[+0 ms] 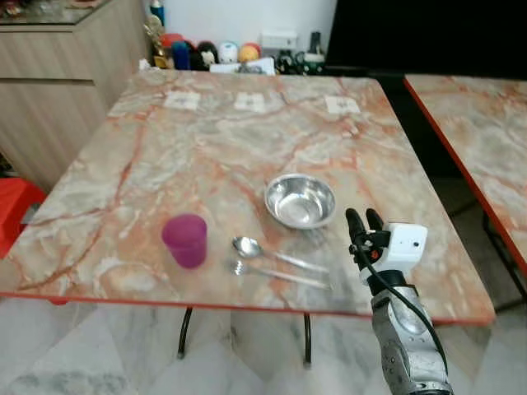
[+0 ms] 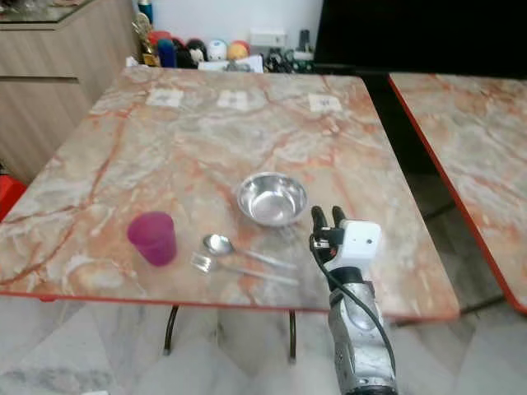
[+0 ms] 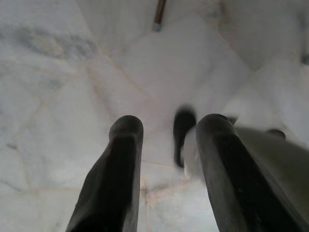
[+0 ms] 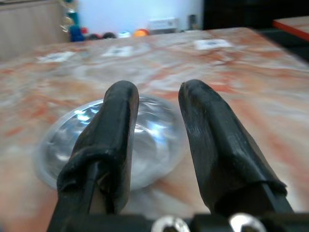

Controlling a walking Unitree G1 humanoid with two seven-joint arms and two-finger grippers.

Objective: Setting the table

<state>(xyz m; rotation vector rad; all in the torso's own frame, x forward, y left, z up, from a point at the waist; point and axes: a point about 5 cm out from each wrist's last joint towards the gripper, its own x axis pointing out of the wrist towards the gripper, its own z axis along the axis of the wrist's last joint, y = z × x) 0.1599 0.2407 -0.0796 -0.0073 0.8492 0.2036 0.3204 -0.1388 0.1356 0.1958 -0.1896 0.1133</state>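
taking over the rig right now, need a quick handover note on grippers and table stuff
Right gripper: raised over the table's near right edge, jaws open and empty, aimed at the steel bowl just ahead of it.
Left gripper: hangs idle toward the floor, jaws open, empty.
On the marble table: bowl near centre front; purple cup to its left; spoon and fork side by side between cup and bowl, near the front edge.
Done: cup, bowl, spoon and fork are all on the table.
Left: probably final positioning of the bowl; nothing is held.
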